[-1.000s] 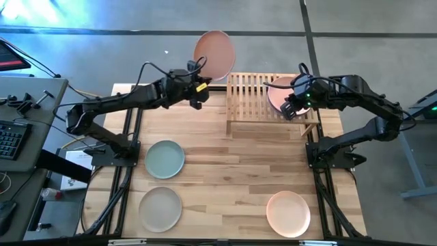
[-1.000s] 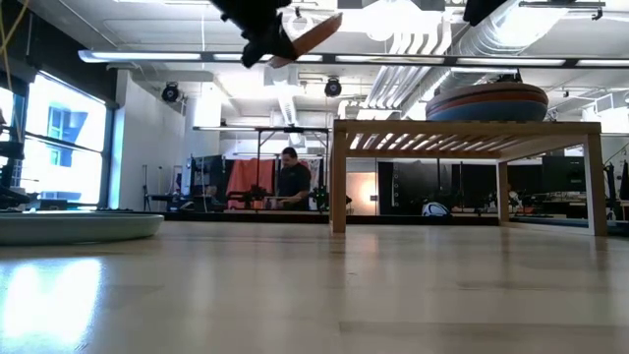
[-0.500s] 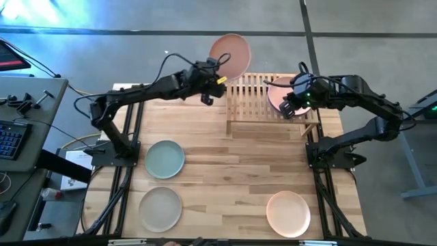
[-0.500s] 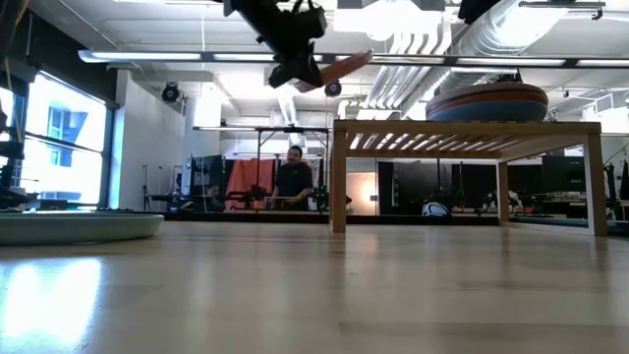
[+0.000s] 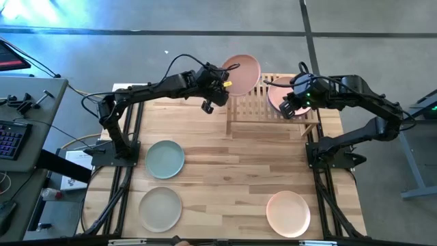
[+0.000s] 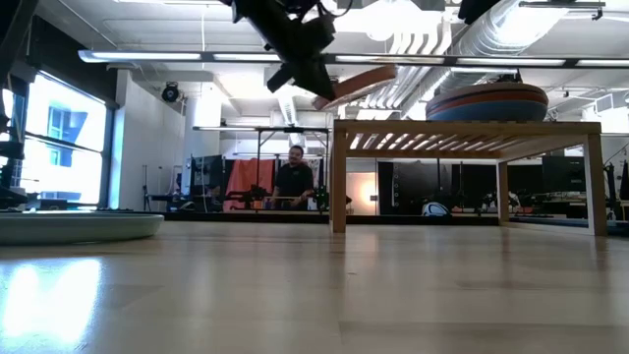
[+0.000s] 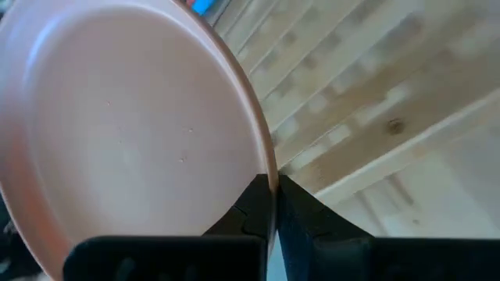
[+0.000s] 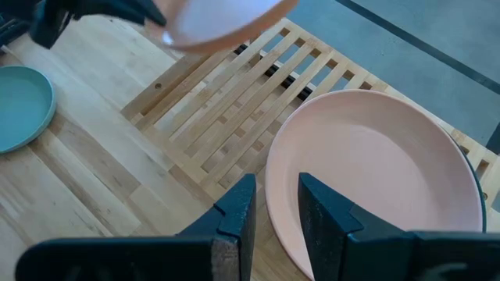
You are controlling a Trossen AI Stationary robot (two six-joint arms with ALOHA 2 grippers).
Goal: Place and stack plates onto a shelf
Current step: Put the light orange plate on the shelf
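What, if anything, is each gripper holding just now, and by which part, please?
The left gripper pinches the rim of a pinkish plate, carrying it tilted over the shelf. The right gripper is well above the shelf's top pink plate, holding nothing.

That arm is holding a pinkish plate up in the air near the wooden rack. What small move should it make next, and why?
Probably carry on sideways, then lower. The left gripper pinches the peach plate by its rim, tilted, above the shelf at its bare left end. The stack of plates fills the right end, where the right gripper waits, so the free slats look like the place to set it down.
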